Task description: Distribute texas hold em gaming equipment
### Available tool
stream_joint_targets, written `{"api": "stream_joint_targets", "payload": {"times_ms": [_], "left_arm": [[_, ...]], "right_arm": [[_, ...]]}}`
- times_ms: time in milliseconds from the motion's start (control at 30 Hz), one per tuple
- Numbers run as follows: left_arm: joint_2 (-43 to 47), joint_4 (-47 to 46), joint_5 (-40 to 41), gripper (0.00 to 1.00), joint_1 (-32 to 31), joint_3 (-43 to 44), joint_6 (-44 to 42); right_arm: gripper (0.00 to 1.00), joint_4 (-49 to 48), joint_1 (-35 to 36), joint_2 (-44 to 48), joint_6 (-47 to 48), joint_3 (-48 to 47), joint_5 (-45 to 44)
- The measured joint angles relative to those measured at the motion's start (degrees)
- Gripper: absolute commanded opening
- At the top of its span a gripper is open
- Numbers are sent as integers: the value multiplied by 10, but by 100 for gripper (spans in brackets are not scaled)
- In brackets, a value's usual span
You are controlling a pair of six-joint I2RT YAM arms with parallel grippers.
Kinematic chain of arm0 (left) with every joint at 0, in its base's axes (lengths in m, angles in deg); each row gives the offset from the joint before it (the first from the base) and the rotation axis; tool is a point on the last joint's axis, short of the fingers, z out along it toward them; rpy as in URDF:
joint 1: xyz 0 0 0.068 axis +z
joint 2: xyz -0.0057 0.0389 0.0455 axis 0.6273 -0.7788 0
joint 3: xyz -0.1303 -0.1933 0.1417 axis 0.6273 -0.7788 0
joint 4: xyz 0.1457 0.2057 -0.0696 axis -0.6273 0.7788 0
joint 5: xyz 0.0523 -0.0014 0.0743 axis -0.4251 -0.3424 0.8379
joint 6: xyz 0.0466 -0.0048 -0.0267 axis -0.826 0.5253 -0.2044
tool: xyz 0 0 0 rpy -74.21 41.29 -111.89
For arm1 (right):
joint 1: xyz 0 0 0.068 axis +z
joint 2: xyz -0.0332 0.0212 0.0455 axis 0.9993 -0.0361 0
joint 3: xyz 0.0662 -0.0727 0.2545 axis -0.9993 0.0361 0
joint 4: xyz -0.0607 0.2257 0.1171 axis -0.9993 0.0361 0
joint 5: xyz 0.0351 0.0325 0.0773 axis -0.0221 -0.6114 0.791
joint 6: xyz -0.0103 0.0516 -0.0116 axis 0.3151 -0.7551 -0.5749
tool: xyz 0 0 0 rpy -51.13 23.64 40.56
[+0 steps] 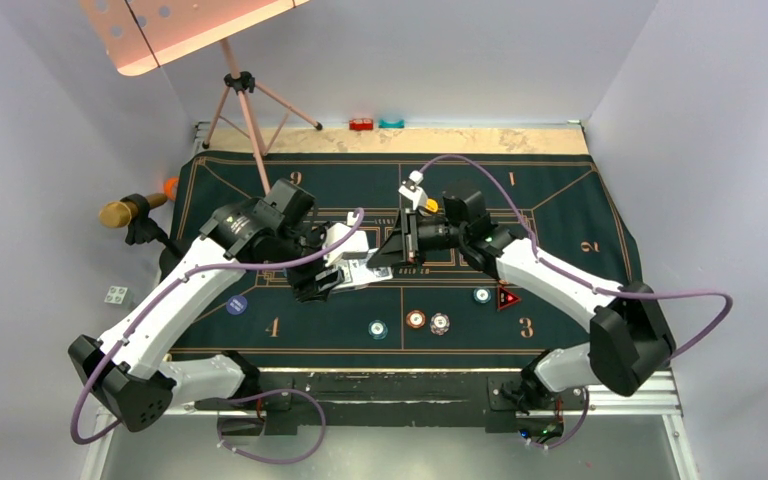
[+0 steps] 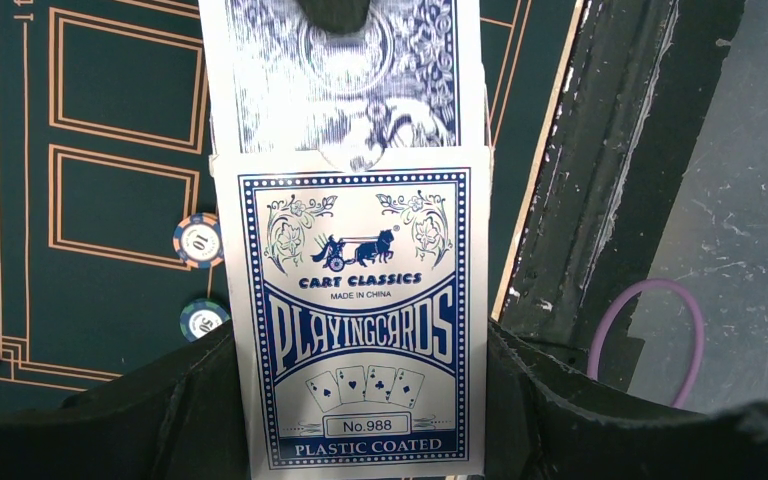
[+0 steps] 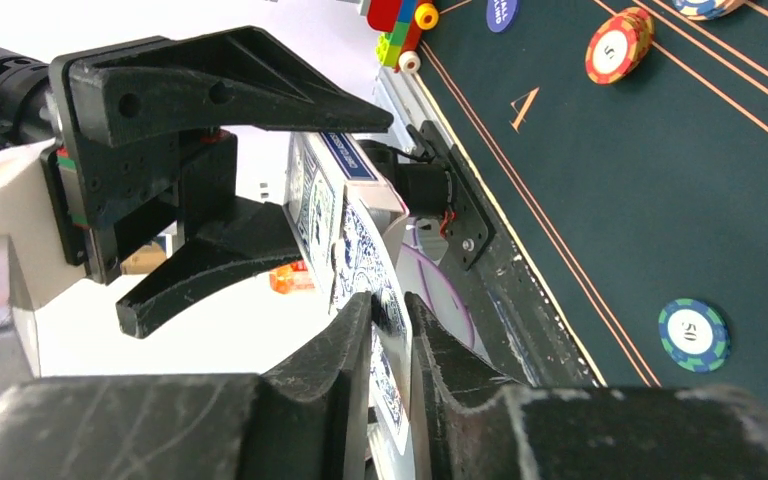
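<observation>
Left wrist view: the left gripper (image 2: 360, 400) clamps the card box (image 2: 360, 320), whose long axis runs straight away from it. Its playing cards (image 2: 345, 90) protrude from the far mouth, pinched in the closed right gripper (image 3: 388, 320), so withdrawal likely follows that axis. Beyond lies felt mat (image 2: 110, 120) with two chips (image 2: 198, 240); the table edge (image 2: 600, 150) flanks it.

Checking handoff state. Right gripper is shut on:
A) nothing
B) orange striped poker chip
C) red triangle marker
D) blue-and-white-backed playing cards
D: the right gripper pinches the blue-and-white-backed playing cards sticking out of the blue-and-white cardboard box held by the left gripper.
</observation>
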Motion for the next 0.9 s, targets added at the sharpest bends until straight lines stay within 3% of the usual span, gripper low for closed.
{"api": "stream_joint_targets", "payload": {"times_ms": [267, 433, 633, 800, 900], "left_arm": [[-1, -1, 1, 0, 0, 2, 0], [-1, -1, 1, 0, 0, 2, 0], [-1, 1, 1, 0, 0, 3, 0], [0, 11, -1, 0, 0, 15, 0], [3, 17, -6, 0, 0, 23, -1]], "right_arm": [[12, 14, -40, 47, 4, 17, 2], [0, 36, -74, 73, 16, 18, 8], [0, 70, -125, 85, 39, 18, 16], [0, 62, -141, 50, 47, 17, 18], [0, 29, -130, -19, 43, 8, 19]]}}
